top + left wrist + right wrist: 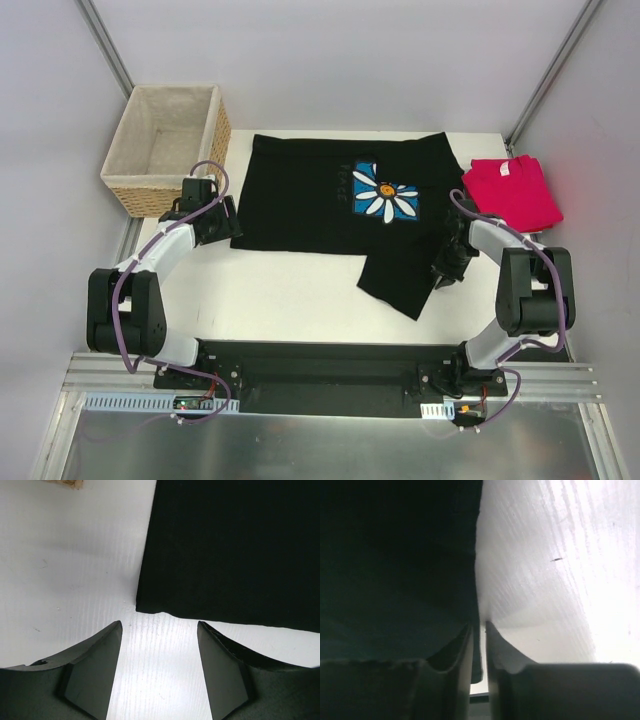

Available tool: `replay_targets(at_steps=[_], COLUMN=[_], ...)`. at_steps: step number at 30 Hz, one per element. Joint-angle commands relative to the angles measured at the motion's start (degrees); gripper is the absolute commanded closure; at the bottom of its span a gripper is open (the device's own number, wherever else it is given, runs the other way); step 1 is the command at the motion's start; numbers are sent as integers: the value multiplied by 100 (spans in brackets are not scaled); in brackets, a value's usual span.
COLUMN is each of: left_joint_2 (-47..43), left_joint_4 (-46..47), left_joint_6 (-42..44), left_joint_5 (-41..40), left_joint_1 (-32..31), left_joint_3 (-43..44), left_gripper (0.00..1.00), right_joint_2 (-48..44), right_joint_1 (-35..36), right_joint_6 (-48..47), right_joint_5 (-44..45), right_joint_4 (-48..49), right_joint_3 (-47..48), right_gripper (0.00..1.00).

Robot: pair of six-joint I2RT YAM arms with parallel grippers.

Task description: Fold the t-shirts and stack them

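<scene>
The black t-shirt [310,200] lies spread flat on the white table, its blue daisy print [385,195] facing up and one part reaching down toward the right front [400,280]. My right gripper [443,275] is low at that part's right edge. In the right wrist view its jaws [479,625] are nearly together, with the edge of the black cloth [395,555] between them. My left gripper [222,222] stands open just off the shirt's lower left corner [145,607], with bare table between its fingers [159,630]. The pinkish-red t-shirt [515,190] lies folded at the far right.
A woven wicker basket [165,150] with pale lining stands at the back left, close behind my left arm. The table's edges [300,335] run close around the shirts. A metal frame post [545,85] rises at the back right.
</scene>
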Motion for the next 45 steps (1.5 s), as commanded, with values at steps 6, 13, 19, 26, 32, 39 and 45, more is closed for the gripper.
replay_targets(at_steps=[6,13,19,26,32,39,45], left_joint_2=[97,510,906,1284,1214,871,388], left_joint_4=[-146,-181,-102,100,91,-374,-1059], left_joint_6=[34,7,-80,-230,-204,34,25], left_joint_5=[-484,-668,-616,-309,-176,-493,-879], left_joint_1=[39,39,39,39,39,48,74], left_joint_3=[127,206,355,549,575,592,637], left_gripper=[39,40,38,51,100,100,100], right_joint_2=[235,270,235,217,226,173,-89], right_joint_1=[38,38,38,29,38,38,55], right_joint_6=[-65,-170,-240,-302,-346,-478,-592], right_joint_5=[-501,-536,-466,-440,-518,-598,-765], right_joint_4=[282,211,80,18,-8,-219,-491], right_joint_3=[66,119,172,268,286,338,304], right_gripper=[99,99,99,99,99,99,99])
